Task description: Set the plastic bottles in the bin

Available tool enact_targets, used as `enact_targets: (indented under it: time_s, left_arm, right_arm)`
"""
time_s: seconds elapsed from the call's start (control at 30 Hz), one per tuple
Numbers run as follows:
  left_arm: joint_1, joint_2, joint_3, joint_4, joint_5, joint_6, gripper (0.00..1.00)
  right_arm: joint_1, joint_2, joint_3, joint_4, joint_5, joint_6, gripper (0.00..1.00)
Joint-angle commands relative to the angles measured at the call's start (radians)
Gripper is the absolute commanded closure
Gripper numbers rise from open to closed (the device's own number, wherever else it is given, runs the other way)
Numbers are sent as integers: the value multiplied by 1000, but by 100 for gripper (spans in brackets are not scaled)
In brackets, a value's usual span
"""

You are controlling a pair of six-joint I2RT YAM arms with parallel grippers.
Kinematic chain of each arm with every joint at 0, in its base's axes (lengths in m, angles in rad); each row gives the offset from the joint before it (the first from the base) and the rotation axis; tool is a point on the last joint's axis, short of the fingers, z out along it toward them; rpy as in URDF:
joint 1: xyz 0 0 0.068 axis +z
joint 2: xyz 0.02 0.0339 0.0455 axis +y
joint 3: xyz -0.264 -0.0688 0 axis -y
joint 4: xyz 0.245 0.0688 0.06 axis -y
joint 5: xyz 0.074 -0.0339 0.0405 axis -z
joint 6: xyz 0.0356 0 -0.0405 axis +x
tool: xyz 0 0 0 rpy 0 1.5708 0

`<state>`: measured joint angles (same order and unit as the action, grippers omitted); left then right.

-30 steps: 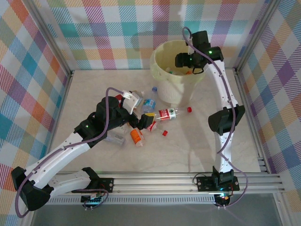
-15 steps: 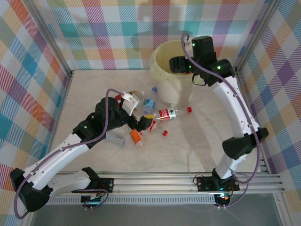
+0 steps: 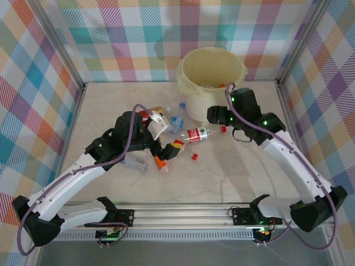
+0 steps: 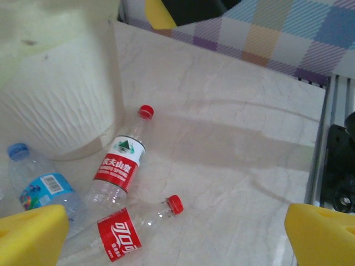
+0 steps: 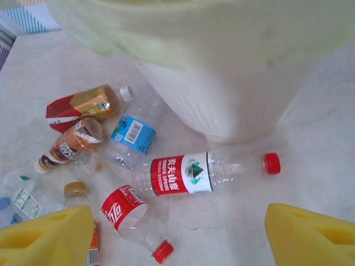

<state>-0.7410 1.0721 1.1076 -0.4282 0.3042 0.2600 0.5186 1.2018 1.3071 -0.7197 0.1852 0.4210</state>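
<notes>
The bin (image 3: 239, 71) stands at the back of the table, with a few items showing inside. Several plastic bottles lie in front of it. A red-and-white-label bottle (image 3: 197, 133) (image 4: 119, 163) (image 5: 183, 173) lies nearest the bin's foot. A red cola-label bottle (image 4: 118, 236) (image 5: 125, 209) lies beside it, and a blue-label bottle (image 3: 176, 121) (image 5: 132, 134) sits behind. My left gripper (image 3: 165, 137) (image 4: 177, 237) hangs open over the pile's right side, empty. My right gripper (image 3: 217, 115) (image 5: 177, 235) is open and empty, high in front of the bin.
Further bottles lie left of the pile: a brown one (image 5: 75, 141), a red-and-gold one (image 5: 83, 105) and an orange one (image 3: 161, 162). Checked walls enclose the table. An aluminium rail (image 3: 194, 210) runs along the near edge. Bare marble lies right of the bottles.
My right arm has pulled back from above the bin to just in front of it, facing the bottles. My left gripper has shifted slightly over the pile.
</notes>
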Motion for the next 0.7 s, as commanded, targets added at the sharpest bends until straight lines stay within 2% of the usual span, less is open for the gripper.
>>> enact_targets:
  time_s: [0.0, 0.13, 0.43, 0.6, 0.67]
  left_arm:
    - [8, 19, 35, -37, 45, 20, 0]
    - [9, 28, 37, -37, 34, 12, 0]
    - [6, 29, 35, -31, 33, 2, 0]
    - [6, 26, 35, -29, 32, 1, 0]
    - [6, 26, 35, -29, 34, -1, 0]
  right_arm:
    - [6, -41, -104, 113, 17, 168, 17]
    - [6, -64, -240, 222, 3, 292, 15]
    - [6, -37, -488, 474, 57, 653, 9]
    - [6, 14, -535, 553, 78, 759, 6]
    - [7, 38, -541, 577, 82, 794, 0]
